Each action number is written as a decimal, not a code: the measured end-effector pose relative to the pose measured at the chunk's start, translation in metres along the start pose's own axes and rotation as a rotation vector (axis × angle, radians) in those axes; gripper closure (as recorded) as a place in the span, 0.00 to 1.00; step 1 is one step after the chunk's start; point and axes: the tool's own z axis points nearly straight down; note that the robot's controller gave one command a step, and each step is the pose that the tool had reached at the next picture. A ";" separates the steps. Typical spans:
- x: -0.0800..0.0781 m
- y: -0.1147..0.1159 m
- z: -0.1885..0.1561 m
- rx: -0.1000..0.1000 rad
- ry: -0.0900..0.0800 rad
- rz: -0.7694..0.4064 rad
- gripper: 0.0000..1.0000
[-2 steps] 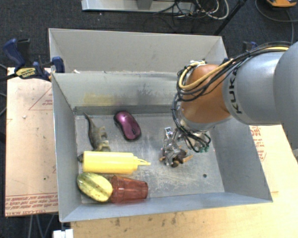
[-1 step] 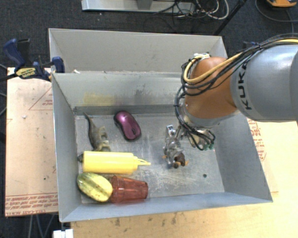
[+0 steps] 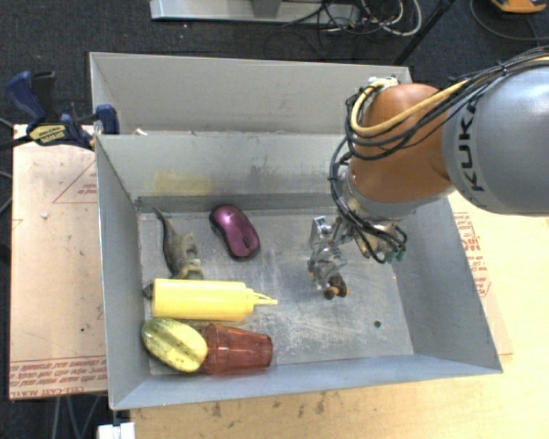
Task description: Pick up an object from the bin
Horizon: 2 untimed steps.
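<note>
Your bin (image 3: 256, 167) has a scuffed grey metal floor; dark carpet and cables lie beyond it. The gripper (image 3: 328, 268) hangs low, right of centre, with a small brown thing (image 3: 335, 289) at its tip. You cannot tell whether it is gripped or how wide the gripper stands. Well left lie a red cup (image 3: 238, 350), yellow bottle (image 3: 206, 300), grey lizard (image 3: 178, 250) and purple mouse-shaped piece (image 3: 235, 230).
</note>
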 end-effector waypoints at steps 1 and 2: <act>0.019 0.001 0.030 -0.002 0.004 0.033 1.00; 0.017 0.000 0.006 -0.005 0.018 0.037 1.00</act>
